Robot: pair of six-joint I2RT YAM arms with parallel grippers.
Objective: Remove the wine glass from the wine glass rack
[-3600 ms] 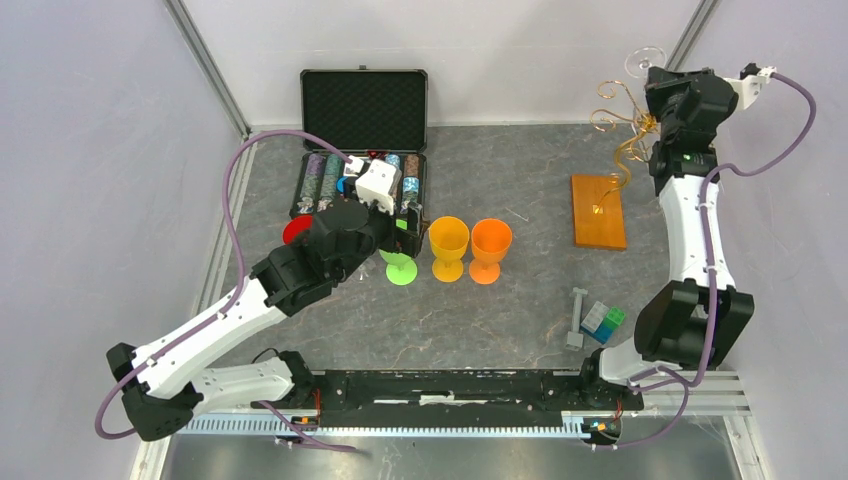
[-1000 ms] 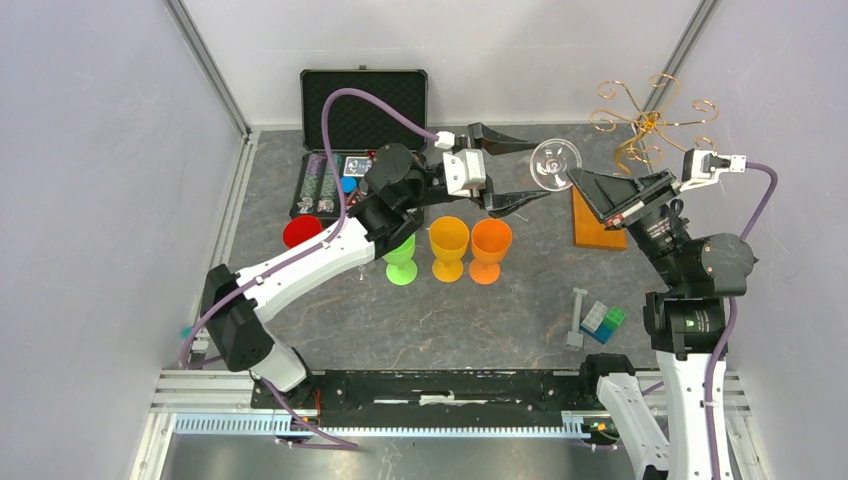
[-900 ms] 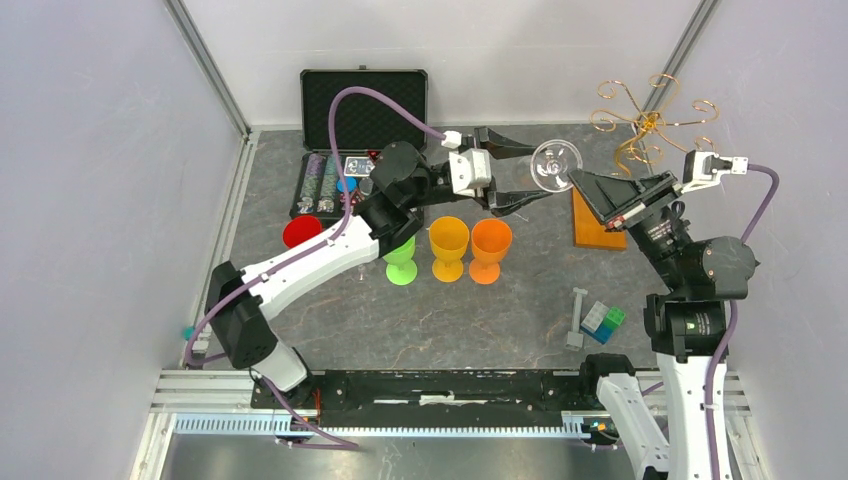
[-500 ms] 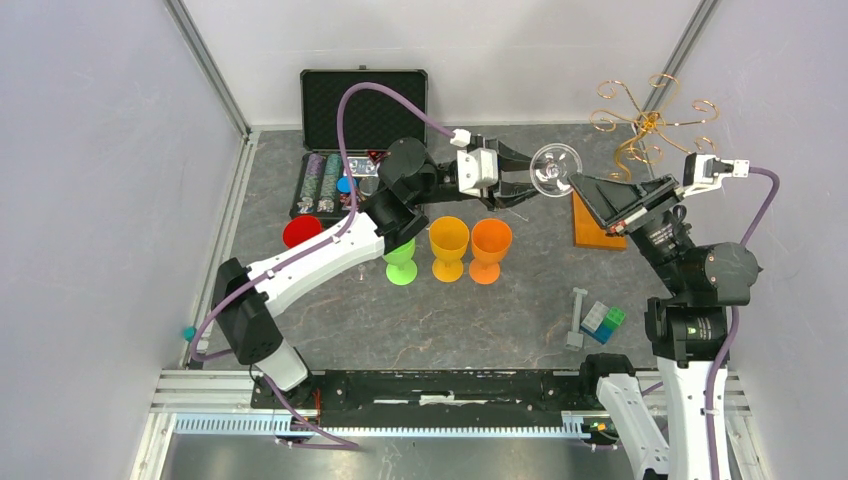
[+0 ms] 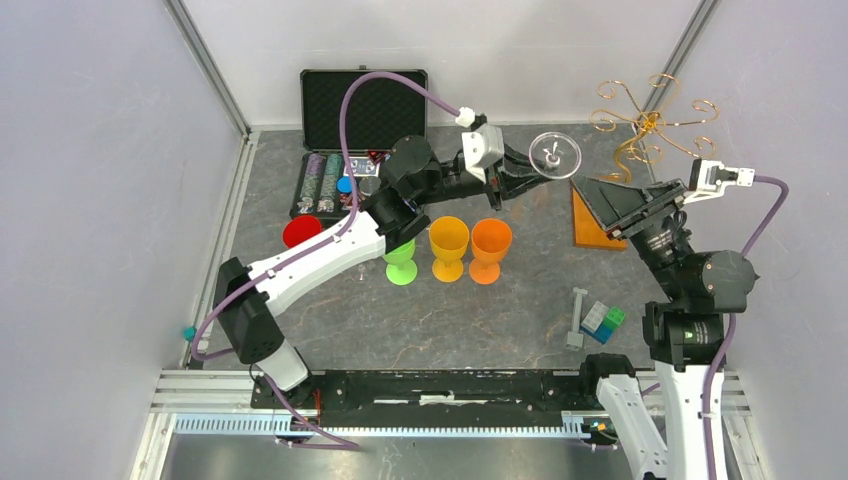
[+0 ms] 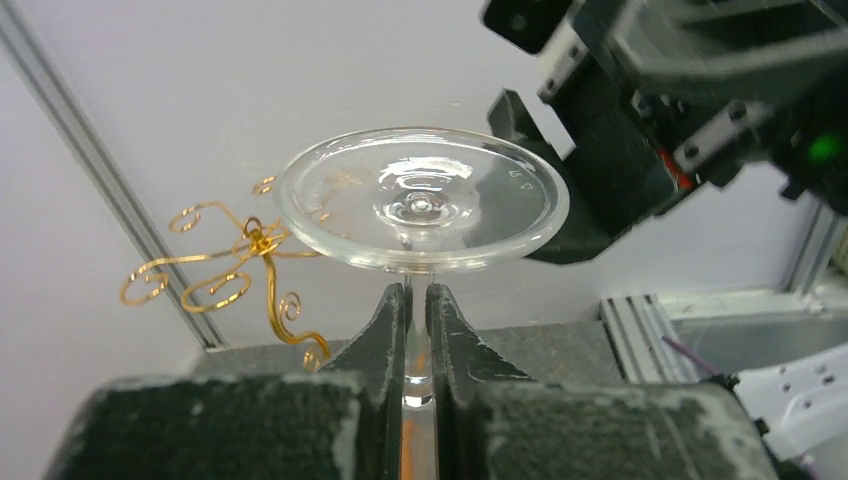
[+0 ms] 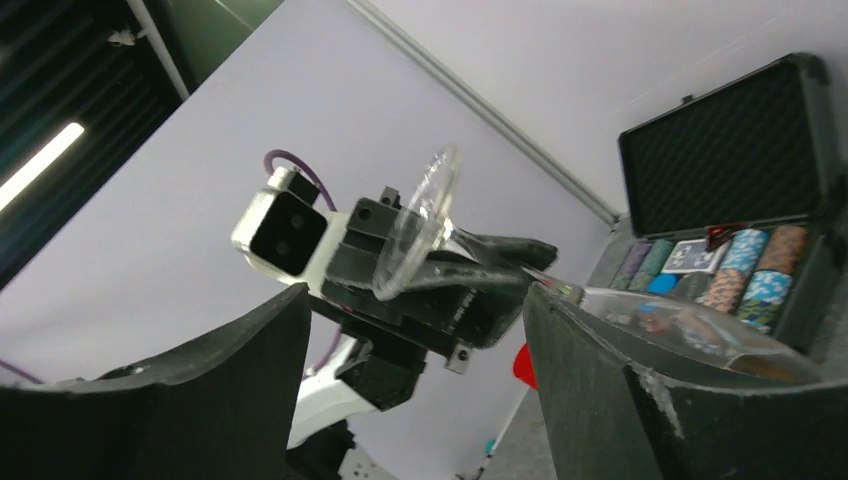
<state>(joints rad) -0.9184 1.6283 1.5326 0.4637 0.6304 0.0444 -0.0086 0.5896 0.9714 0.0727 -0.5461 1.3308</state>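
Observation:
The clear wine glass hangs in the air over the middle back of the table, off the wine glass rack. My left gripper is shut on its thin stem just under the round foot; the stem shows between the black fingers. My right gripper stands open just right of the glass, touching nothing. In the right wrist view the foot and the left gripper lie between and beyond its wide-apart fingers. The gold wire rack stands behind.
An open black case with poker chips sits at the back left. Red, green, yellow and orange goblets stand mid-table. Toy blocks and a grey piece lie at front right.
The left gripper has closed onto the glass stem. The right gripper has opened and let the glass go.

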